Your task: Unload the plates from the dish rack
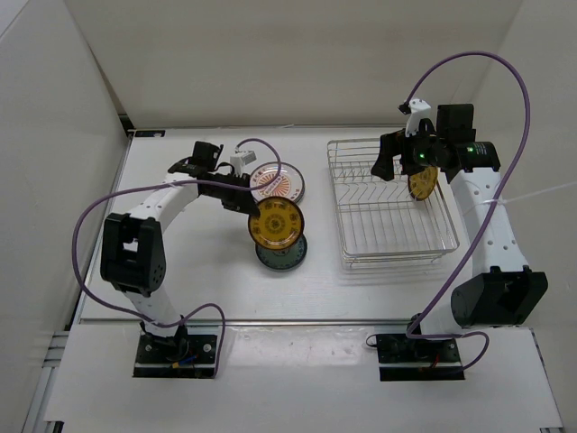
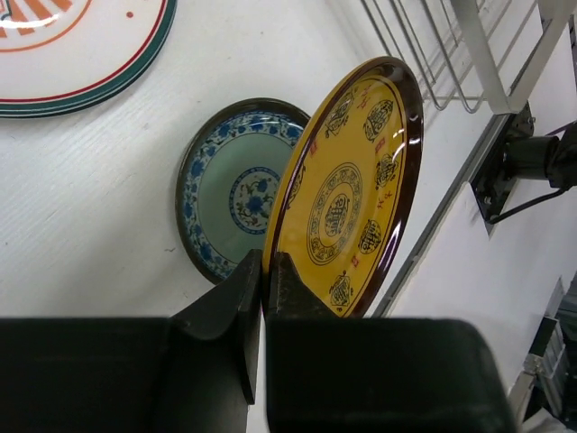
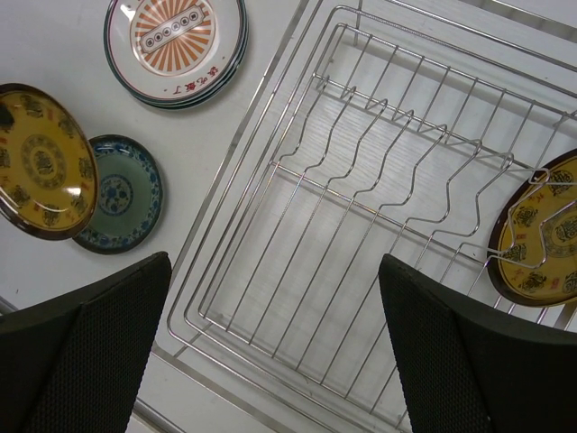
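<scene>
Unloading nearly done | left gripper clamped on yellow plate (above teal plate) | right gripper fingers apart | last plate at rack right edge

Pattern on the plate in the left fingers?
Golden-yellow round plate, dark brown rim, ring of dark emblems around a central medallion; best in left wrist view.

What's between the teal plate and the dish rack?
Nothing, just bare table between the teal plate and the dish rack; shows in the top external and right wrist views.

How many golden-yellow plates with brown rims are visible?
2: one golden-yellow plate held by the left gripper over the teal plate, another standing in the chrome wire dish rack. None seems hidden.
</scene>
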